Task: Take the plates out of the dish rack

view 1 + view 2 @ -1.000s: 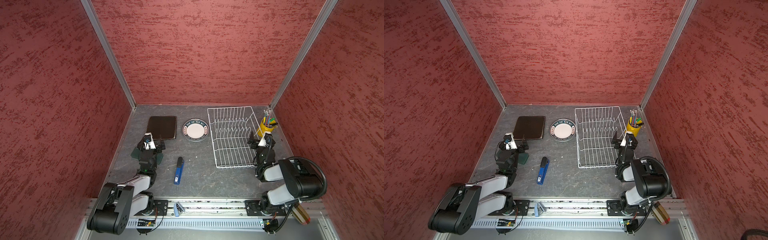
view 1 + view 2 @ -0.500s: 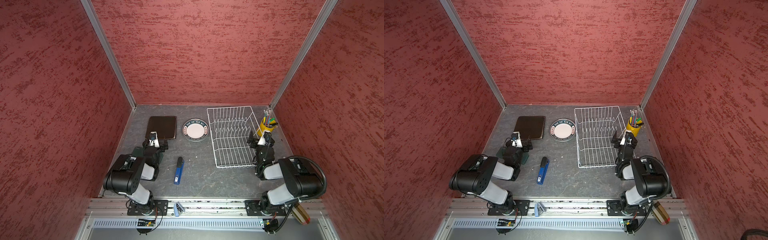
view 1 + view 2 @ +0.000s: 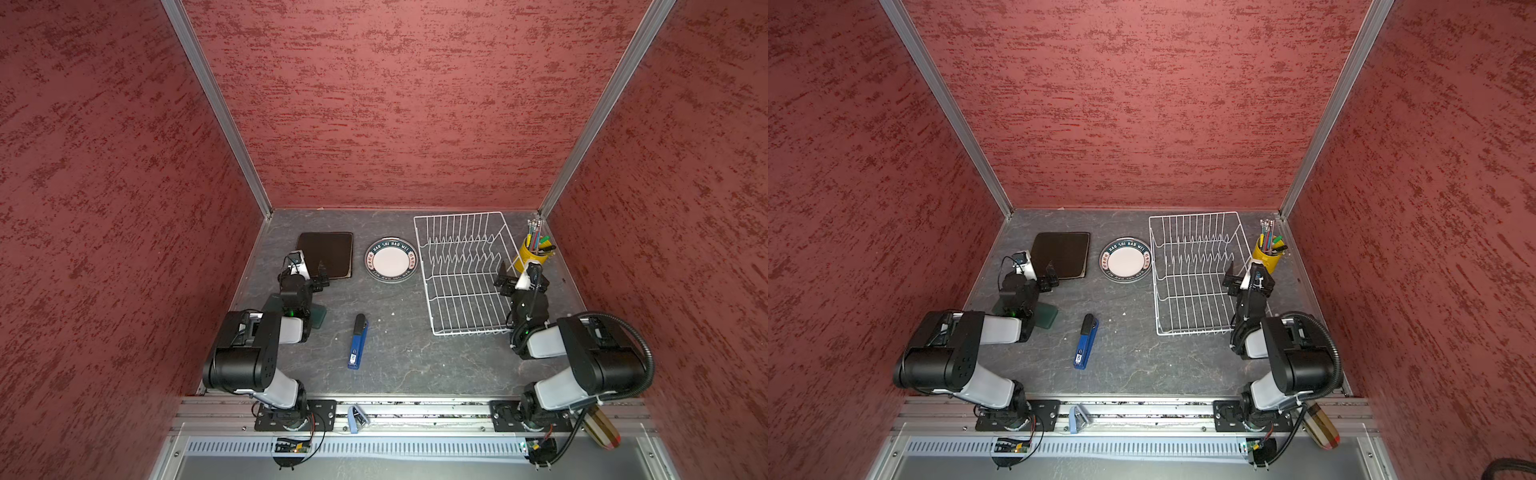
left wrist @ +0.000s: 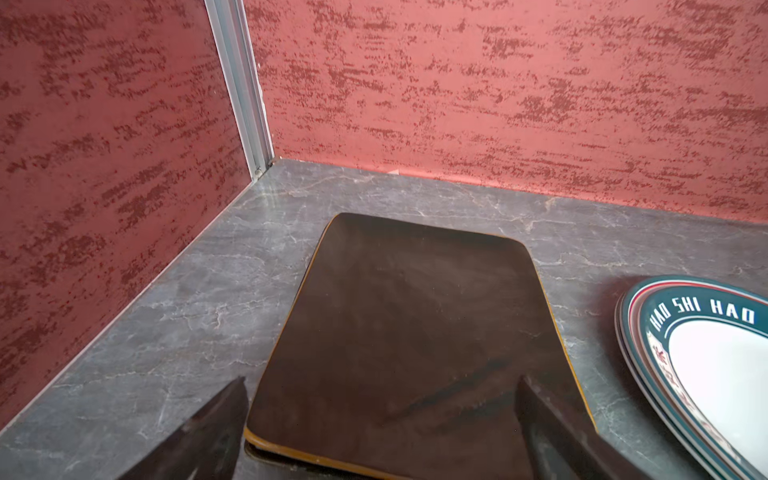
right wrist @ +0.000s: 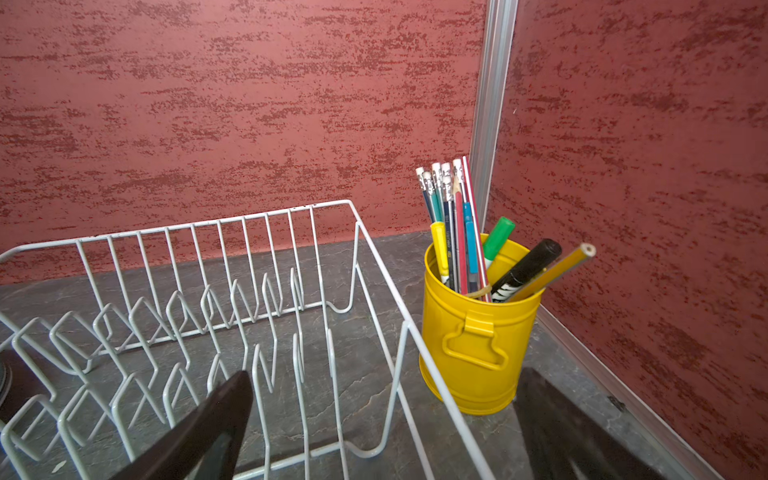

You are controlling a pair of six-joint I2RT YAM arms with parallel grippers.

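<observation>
The white wire dish rack holds nothing. The dark brown square plates and round white lettered-rim plates lie stacked on the grey bench, left of it. The left gripper, jaws spread, faces the square stack's near edge. The right gripper, jaws spread, overhangs the rack.

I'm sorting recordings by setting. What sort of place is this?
Probably a lab test booth: red textured wall panels, two robot arms mounted on a front rail, a dish rack beside a pencil cup.
</observation>
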